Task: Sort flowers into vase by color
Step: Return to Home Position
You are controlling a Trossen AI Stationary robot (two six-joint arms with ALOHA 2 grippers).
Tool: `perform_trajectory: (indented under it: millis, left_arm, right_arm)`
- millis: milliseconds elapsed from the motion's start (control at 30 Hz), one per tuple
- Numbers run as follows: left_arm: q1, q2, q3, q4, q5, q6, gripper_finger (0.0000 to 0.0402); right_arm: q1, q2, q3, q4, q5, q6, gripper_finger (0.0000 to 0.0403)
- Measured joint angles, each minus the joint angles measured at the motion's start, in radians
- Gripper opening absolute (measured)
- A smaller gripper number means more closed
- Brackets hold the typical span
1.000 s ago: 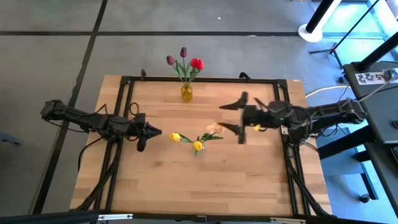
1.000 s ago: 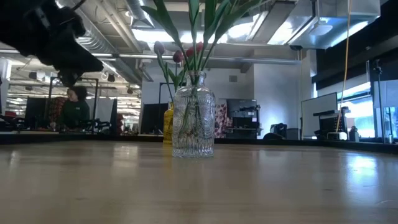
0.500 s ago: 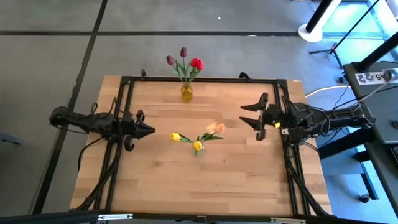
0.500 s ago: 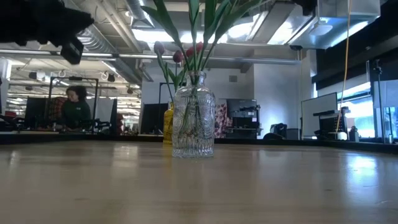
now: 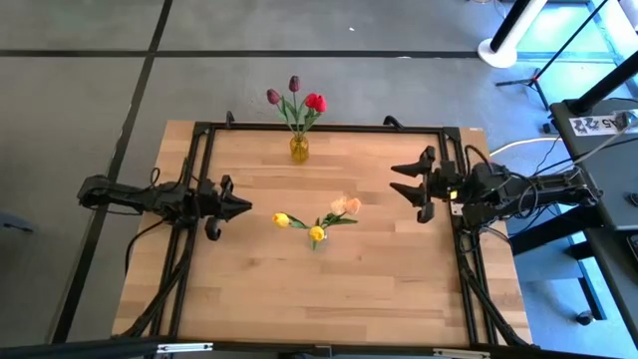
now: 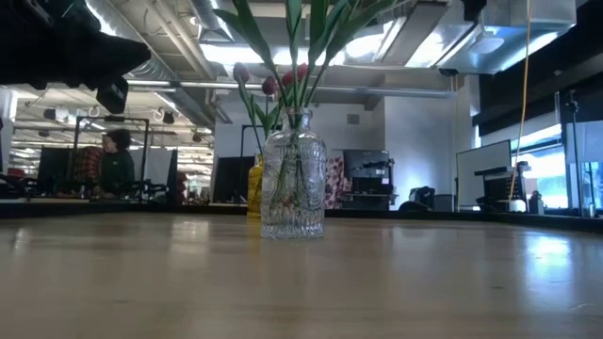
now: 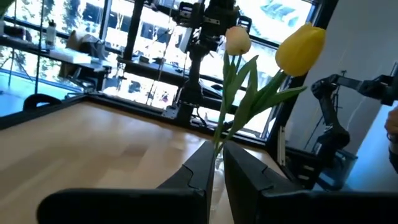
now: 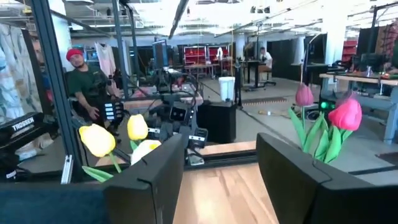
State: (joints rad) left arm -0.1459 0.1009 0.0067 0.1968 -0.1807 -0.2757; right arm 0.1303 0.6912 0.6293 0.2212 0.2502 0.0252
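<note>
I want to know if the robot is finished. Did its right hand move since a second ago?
Yes. The open right hand has pulled back to the right in the high view, farther from the small yellow vase.

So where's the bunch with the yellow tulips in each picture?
High view: yellow tulips at mid-table.
Low view: only the clear vase holding them, at centre; heads out of frame.
Left wrist view: yellow head above the left gripper.
Right wrist view: yellow heads just outside the right gripper.
Shared landmark: the red tulip, seen again in the right wrist view.
</note>
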Motion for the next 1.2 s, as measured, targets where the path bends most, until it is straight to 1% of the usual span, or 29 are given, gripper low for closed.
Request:
perform_trajectory:
  millis: [233, 333, 433, 533, 567, 667, 700, 767, 833, 933, 1033, 1133, 1200]
  left_arm:
    - [-0.023, -0.020, 0.000, -0.008, 0.010, -0.009, 0.0032]
    - [-0.026, -0.048, 0.000, -0.046, 0.008, -0.002, 0.0032]
    - [-0.024, -0.059, 0.000, -0.089, 0.000, -0.002, 0.0032]
    - [-0.024, -0.058, 0.000, -0.080, -0.011, 0.005, 0.0032]
    - [-0.024, -0.058, 0.000, -0.066, -0.020, 0.019, 0.0032]
    - [-0.024, -0.058, 0.001, -0.016, -0.042, 0.069, 0.0032]
    - [-0.024, -0.058, 0.001, -0.010, -0.045, 0.080, 0.0032]
    - [-0.024, -0.063, 0.002, -0.013, -0.046, 0.105, 0.0032]
    - [-0.024, -0.080, 0.020, -0.032, -0.045, 0.148, 0.0032]
    - [-0.026, -0.099, 0.079, -0.070, -0.042, 0.189, 0.0032]
    - [-0.027, -0.098, 0.091, -0.118, -0.034, 0.186, 0.0032]
    - [-0.027, -0.098, 0.055, -0.126, -0.034, 0.140, 0.0032]
    - [-0.027, -0.098, 0.033, -0.123, -0.034, 0.102, 0.0032]
  right_arm:
    - [0.000, -0.002, 0.057, 0.018, 0.017, -0.003, 0.0200]
    - [0.000, -0.005, 0.079, -0.021, 0.018, -0.022, 0.0200]
    - [0.001, -0.038, 0.097, -0.106, 0.018, -0.030, 0.0200]
    - [0.001, -0.078, 0.096, -0.121, 0.021, 0.001, 0.0200]
    - [0.000, -0.082, 0.095, -0.128, 0.040, 0.025, 0.0200]
    - [0.000, -0.080, 0.091, -0.219, 0.191, 0.041, 0.0200]
    - [0.000, -0.072, 0.089, -0.261, 0.224, 0.040, 0.0200]
    - [0.000, -0.049, 0.088, -0.290, 0.247, 0.049, 0.0200]
    - [0.001, -0.044, 0.088, -0.296, 0.225, 0.060, 0.0200]
    - [0.001, -0.114, 0.111, -0.324, 0.184, 0.081, 0.0200]
    - [0.001, -0.224, 0.092, -0.380, 0.187, 0.065, 0.0200]
    - [0.000, -0.329, -0.004, -0.420, 0.176, 0.051, 0.0200]
    - [0.000, -0.394, -0.095, -0.363, 0.138, 0.042, 0.0198]
